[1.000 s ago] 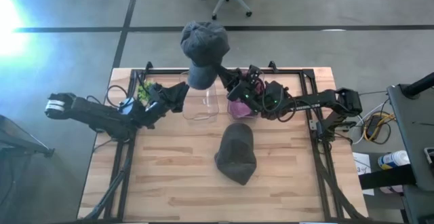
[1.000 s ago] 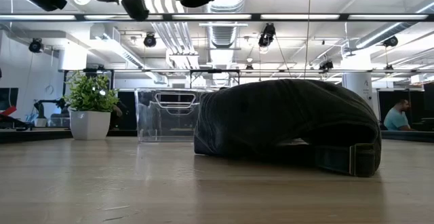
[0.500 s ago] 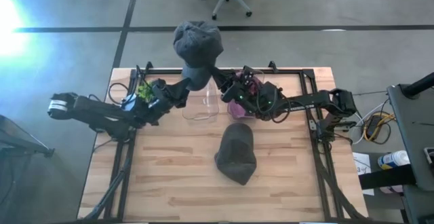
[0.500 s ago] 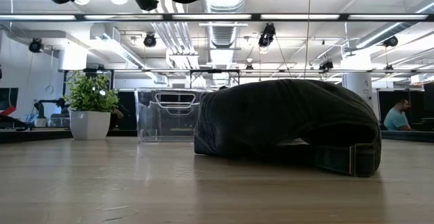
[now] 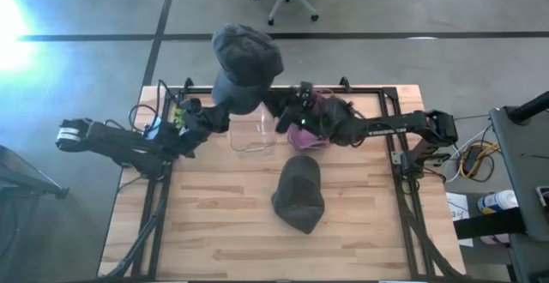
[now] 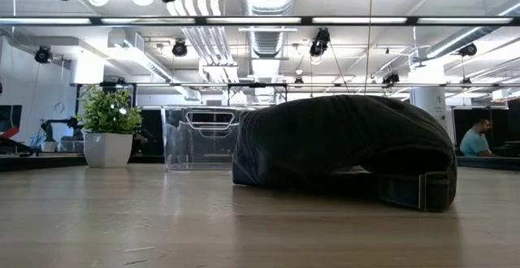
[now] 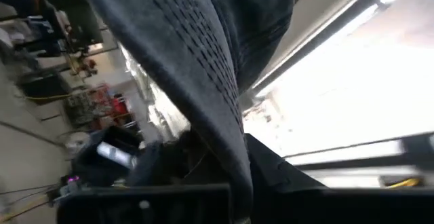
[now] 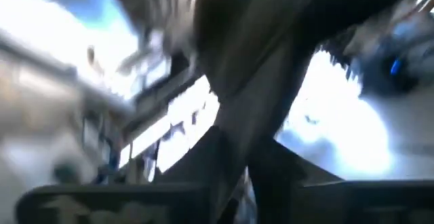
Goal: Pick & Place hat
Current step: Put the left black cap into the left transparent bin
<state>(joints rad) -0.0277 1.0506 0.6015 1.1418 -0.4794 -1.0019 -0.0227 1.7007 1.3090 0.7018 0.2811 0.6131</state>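
Observation:
A grey hat [image 5: 246,54] is held high over the table's far edge in my left gripper. My left gripper [image 5: 221,111] is shut on its lower left part and my right gripper [image 5: 269,106] is opening on its lower right part. The hat's cloth fills the left wrist view [image 7: 203,68] and the right wrist view [image 8: 258,81]. A second, darker hat [image 5: 298,193] lies on the table's middle, brim side down, and also shows in the low view [image 6: 341,150]. The arms show only at the low view's top edge. My left gripper pinches the grey hat's lower edge [image 7: 239,173] between its two fingers, coming from the table's left and slanting upward. The hat stands above the fingers, clear of the table. My right gripper is opening with the hat's lower edge [image 8: 237,153] between its two fingers, coming from the table's right and slanting upward. The hat is lifted clear.
A clear plastic bin [image 5: 255,130] stands at the far middle under the held hat, also in the low view [image 6: 203,138]. A small potted plant [image 5: 178,111] stands at the far left. A pink-purple thing [image 5: 309,135] lies beside the bin, under my right arm.
My left gripper has gone up and my right gripper down and toward the table's left and near edge, with the grey hat between them. The hat has shifted left and stays clear of the table. The dark hat on the table has not moved.

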